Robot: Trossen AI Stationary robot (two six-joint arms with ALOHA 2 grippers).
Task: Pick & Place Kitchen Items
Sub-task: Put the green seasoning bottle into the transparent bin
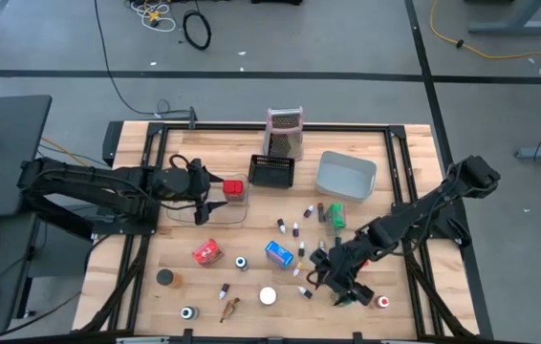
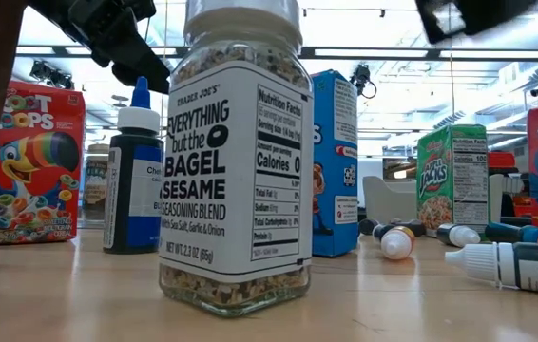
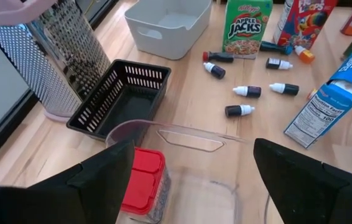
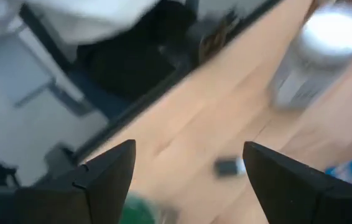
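The kitchen items lie scattered on the wooden table: a red packet (image 1: 206, 251), a blue packet (image 1: 278, 252), a green packet (image 1: 335, 216), a white-lidded jar (image 1: 268, 296) and several tiny bottles (image 1: 294, 229). A red-lidded jar (image 3: 142, 186) stands inside the clear tub (image 1: 215, 212). My left gripper (image 1: 204, 196) hovers open above that tub, its fingers (image 3: 101, 180) wide apart over the jar. My right gripper (image 1: 333, 280) is open above the table's near right part, close to the bottles, with nothing between its fingers (image 4: 107, 168). The right wrist view is blurred.
A silvery box grater (image 1: 285, 132), a black mesh basket (image 1: 272, 170) and a grey tray (image 1: 345, 177) stand along the far side. More small jars (image 1: 164, 277) and a red-capped one (image 1: 382, 301) sit near the front edge. A dark-lidded jar stands at the near left.
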